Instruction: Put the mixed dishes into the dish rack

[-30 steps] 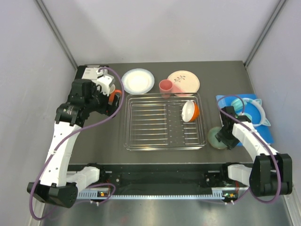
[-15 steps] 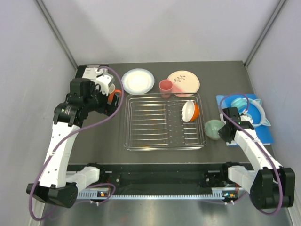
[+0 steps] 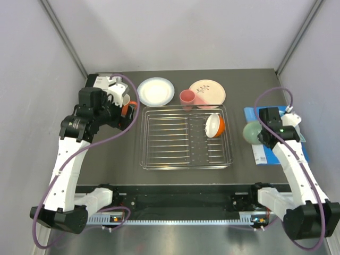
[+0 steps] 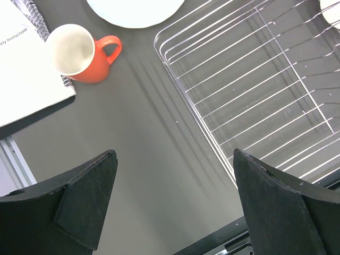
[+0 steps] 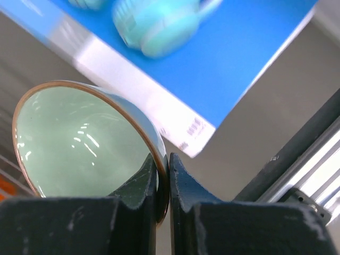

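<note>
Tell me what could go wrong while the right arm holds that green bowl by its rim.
1. The right fingers pinch the mint-green bowl only at its thin rim, so it may swivel or slip out during the carry.
2. The white-and-orange bowl stands on edge at the right end of the dish rack, the end nearest the held bowl. A low approach could knock it.

Enclosure, evenly lit: dark grey matte table (image 3: 111,156) at centre; pale lilac-grey back wall panel (image 3: 180,32) at 12 o'clock, left wall panel (image 3: 26,79) at 9 o'clock, right wall panel (image 3: 321,74) at 3 o'clock; grey metal left corner post (image 3: 62,37) at 11 o'clock, right corner post (image 3: 297,37) at 1 o'clock; black mounting rail (image 3: 180,199) along the 6 o'clock edge.
</note>
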You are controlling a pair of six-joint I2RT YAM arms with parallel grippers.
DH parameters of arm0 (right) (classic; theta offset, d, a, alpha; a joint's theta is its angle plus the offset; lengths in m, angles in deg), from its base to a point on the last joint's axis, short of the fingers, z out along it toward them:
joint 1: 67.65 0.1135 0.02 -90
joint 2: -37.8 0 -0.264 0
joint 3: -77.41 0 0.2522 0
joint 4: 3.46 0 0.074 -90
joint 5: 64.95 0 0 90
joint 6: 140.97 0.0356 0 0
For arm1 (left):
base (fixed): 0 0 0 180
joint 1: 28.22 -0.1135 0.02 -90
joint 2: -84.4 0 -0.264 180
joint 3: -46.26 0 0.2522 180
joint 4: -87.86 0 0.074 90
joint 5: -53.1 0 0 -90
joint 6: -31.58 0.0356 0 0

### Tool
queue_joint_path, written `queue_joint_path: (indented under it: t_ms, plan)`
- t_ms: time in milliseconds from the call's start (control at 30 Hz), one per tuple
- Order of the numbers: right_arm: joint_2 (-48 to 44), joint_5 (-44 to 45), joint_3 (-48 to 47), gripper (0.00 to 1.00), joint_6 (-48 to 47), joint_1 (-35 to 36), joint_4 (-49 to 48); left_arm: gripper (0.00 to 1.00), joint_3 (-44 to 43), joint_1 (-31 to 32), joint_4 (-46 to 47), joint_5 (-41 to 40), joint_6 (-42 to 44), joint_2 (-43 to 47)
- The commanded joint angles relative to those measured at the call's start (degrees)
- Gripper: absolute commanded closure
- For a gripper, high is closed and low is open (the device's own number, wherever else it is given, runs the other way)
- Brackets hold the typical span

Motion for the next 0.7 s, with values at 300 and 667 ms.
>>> queue_joint_path:
  t_ms: [300,667]
  plan:
    - [8.4,37.2,-25.7,1.00,12.1,43.6,26.6,0.08,1.8,-0.3,2.5,-1.2,-2.1,-0.3]
    - [18.9,44.5,-29.3,1.00,7.9,53.5,26.6,0.09,2.5,-0.3,1.7,-2.6,-2.5,-0.3]
